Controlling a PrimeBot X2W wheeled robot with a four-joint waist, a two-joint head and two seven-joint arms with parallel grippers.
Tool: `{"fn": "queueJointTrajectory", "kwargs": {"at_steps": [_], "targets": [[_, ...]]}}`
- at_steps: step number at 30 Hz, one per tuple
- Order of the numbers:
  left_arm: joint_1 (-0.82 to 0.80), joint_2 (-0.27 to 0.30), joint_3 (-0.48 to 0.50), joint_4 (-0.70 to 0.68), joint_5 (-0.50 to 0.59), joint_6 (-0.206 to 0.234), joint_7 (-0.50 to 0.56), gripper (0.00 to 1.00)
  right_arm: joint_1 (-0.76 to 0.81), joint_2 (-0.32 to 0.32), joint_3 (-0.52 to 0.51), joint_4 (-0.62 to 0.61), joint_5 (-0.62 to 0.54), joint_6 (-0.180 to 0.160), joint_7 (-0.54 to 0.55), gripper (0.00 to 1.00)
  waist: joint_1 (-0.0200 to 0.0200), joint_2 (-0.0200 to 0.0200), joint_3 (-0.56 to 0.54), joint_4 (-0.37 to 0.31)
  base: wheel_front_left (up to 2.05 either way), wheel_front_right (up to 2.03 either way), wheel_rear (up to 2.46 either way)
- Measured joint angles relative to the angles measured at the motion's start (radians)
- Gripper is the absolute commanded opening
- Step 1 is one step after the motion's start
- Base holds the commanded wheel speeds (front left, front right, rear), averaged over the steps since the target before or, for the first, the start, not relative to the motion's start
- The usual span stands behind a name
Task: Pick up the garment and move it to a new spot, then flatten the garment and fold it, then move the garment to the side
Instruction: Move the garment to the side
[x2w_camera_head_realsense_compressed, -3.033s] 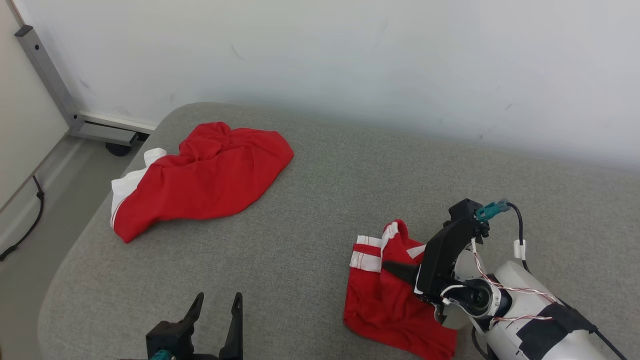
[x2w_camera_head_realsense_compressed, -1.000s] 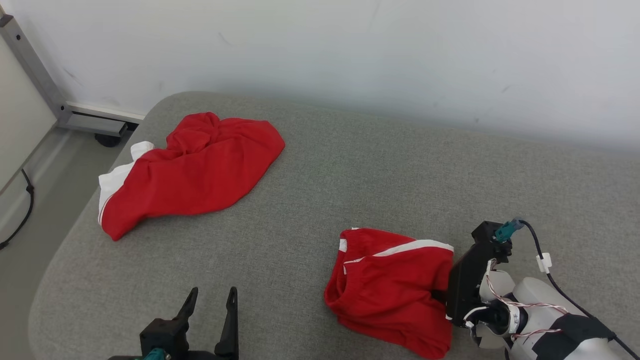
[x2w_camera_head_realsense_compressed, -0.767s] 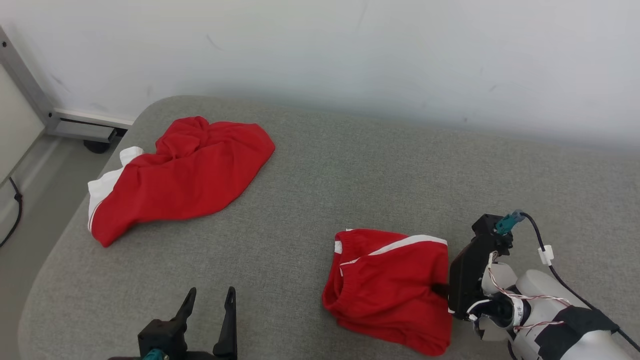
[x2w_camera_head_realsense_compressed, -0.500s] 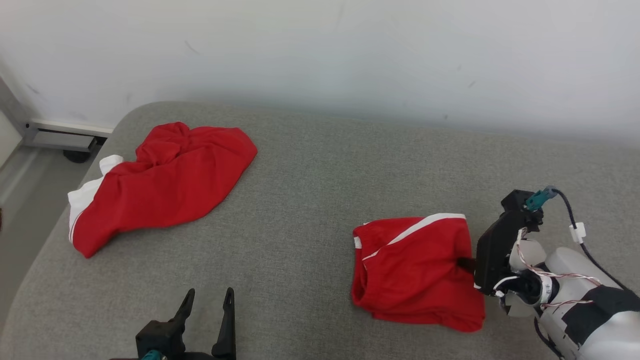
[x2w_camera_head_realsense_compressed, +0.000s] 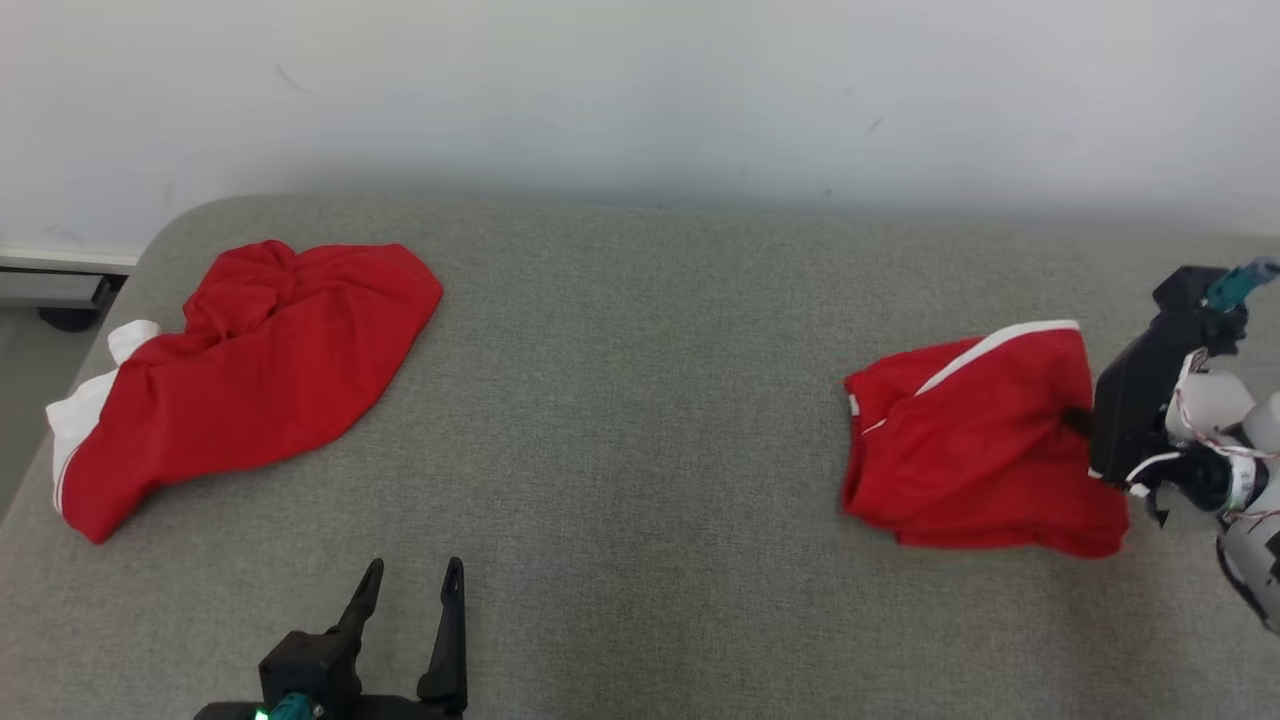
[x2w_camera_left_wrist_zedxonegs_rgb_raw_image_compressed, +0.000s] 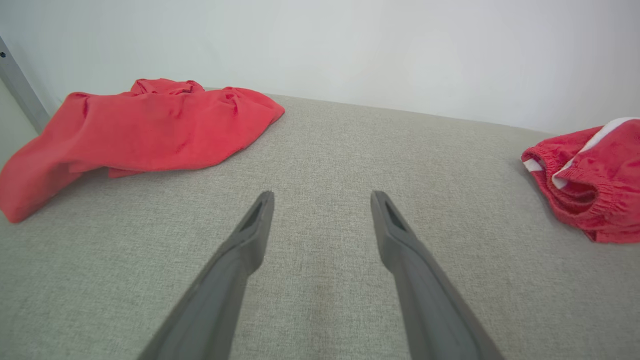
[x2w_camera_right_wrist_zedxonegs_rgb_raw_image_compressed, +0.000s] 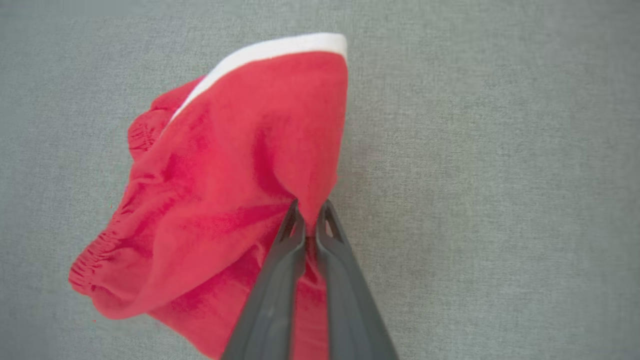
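Folded shorts (x2w_camera_head_realsense_compressed: 970, 450) are pinched at the right edge by the narrowed right claw (x2w_camera_right_wrist_zedxonegs_rgb_raw_image_compressed: 310, 212); left claw (x2w_camera_head_realsense_compressed: 414, 566) is wide, empty. Fold may be pulled open by drag on the worktop (x2w_camera_head_realsense_compressed: 640, 400).

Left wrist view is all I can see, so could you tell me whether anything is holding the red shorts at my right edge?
Observer: Yes, the right gripper is shut on a fold of the red shorts.
Operator: Which part is pinched, please?
Observer: The side away from the elastic waistband.
Operator: Is the other garment plain red?
Observer: No, the head view shows a white section at its left end.
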Motion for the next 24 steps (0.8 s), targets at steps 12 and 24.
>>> {"fn": "queueJointTrajectory", "kwargs": {"at_steps": [12, 24], "targets": [[-0.056, 0.007, -0.009, -0.033, 0.007, -0.011, 0.008, 1.0, -0.137, -0.13, -0.014, 0.061, -0.053, 0.002, 0.022, 0.0, 0.0, 0.0, 0.09, -0.045, 0.0, 0.0, 0.0], [-0.112, 0.009, -0.032, -0.058, 0.018, -0.027, 0.025, 1.0, -0.258, -0.225, 0.037, 0.086, -0.155, 0.023, 0.062, 0.0, 0.0, 0.0001, 0.17, -0.037, 0.0, 0.0, 0.0]]}}
